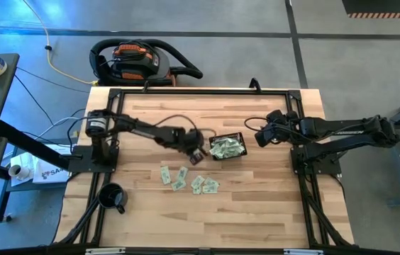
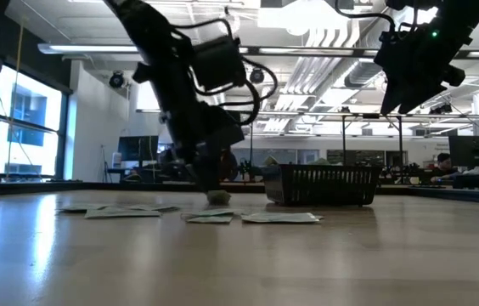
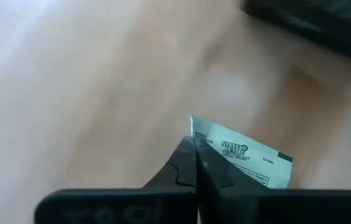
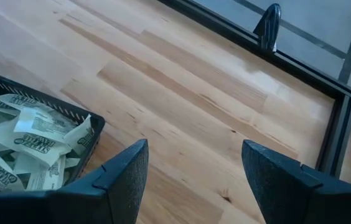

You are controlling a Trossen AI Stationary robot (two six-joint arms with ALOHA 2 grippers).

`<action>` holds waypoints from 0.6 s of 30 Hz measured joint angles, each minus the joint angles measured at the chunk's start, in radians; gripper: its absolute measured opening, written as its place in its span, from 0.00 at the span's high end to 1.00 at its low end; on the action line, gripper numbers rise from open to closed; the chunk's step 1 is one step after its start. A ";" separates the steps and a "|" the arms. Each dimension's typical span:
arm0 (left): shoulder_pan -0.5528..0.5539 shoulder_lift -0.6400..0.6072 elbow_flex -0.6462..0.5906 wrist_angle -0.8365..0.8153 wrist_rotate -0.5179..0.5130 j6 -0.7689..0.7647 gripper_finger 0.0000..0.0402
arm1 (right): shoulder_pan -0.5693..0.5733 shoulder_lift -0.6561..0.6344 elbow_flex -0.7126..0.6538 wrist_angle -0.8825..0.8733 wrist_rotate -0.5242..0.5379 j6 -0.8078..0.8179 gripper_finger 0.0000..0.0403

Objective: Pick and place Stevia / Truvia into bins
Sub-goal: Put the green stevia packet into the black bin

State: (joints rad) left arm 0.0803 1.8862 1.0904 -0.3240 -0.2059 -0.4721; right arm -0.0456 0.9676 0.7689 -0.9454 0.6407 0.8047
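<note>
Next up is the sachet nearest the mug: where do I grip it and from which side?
That sachet lies flat on the table, apart from its neighbours. Come straight down from above and pinch across its short width, near one edge so a finger can catch under it. The left gripper, now shut on a sachet, is nearer.

The wooden tabletop (image 1: 257, 205) carries a black basket (image 1: 227, 148) full of sachets near its middle, a little toward the far edge. Several loose sachets (image 1: 189, 181) lie flat on the wood between the basket and the near edge. A black mug (image 1: 113, 197) stands near the near left corner.
</note>
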 joint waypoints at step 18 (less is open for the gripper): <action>0.120 0.019 0.561 -0.169 0.352 0.441 0.95 | 0.000 0.000 0.000 -0.004 0.009 0.006 0.38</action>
State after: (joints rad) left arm 0.2006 1.9057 1.6516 -0.4931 0.1457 -0.0310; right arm -0.0452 0.9676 0.7689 -0.9489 0.6498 0.8112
